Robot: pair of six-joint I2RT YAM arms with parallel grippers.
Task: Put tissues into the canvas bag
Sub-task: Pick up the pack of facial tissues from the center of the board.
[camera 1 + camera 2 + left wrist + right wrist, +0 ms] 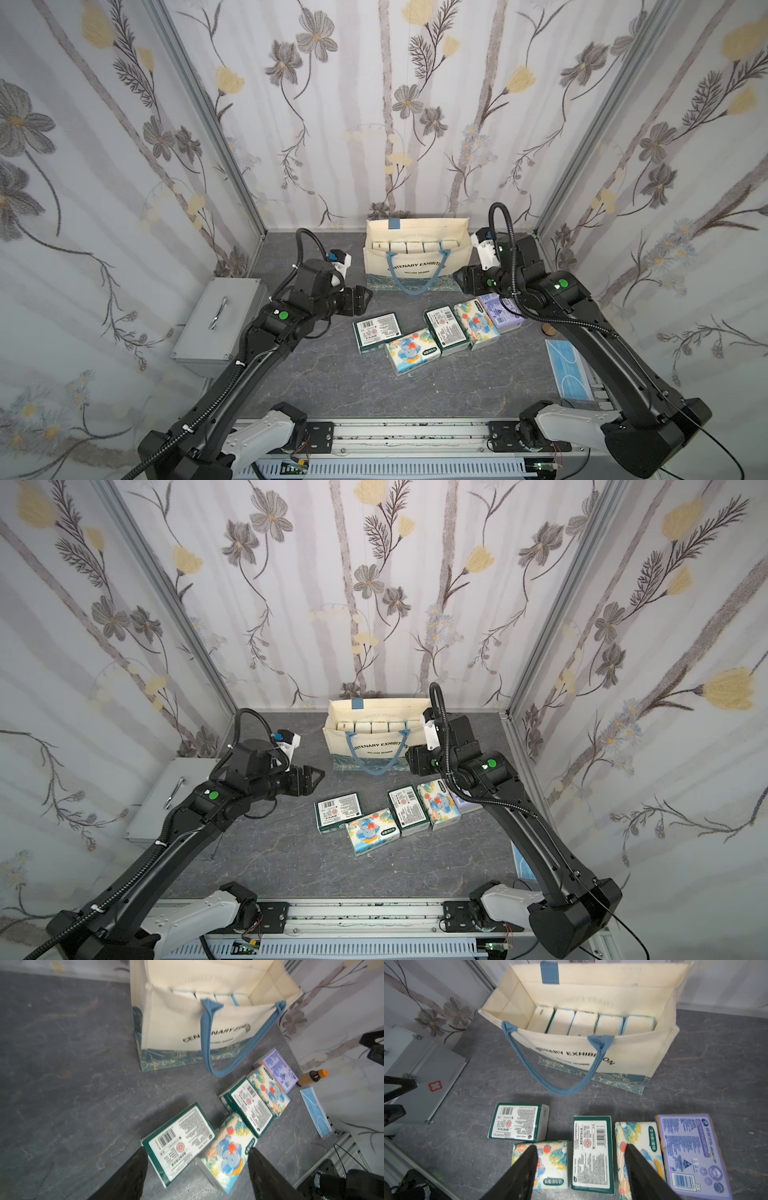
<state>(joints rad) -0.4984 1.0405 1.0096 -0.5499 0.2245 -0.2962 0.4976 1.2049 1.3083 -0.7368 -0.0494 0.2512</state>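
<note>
The cream canvas bag [417, 266] [374, 752] stands open at the back of the table, with several tissues [591, 1022] upright in a row inside. In front of it lie loose tissues: two green packs [377, 332] [445, 330], two elephant packs [412, 350] [476, 324] and a lavender pack [500, 311]. My left gripper [365, 298] [197, 1149] hovers open, left of the bag and above the leftmost packs. Open too, my right gripper [460, 279] [581, 1146] hangs by the bag's right end above the packs. Neither holds anything.
A silver metal case [220, 320] lies at the left table edge. A flat blue mask packet [567, 370] and a small brown bottle [311, 1077] sit at the right. The arms' rail [407, 432] runs along the front edge.
</note>
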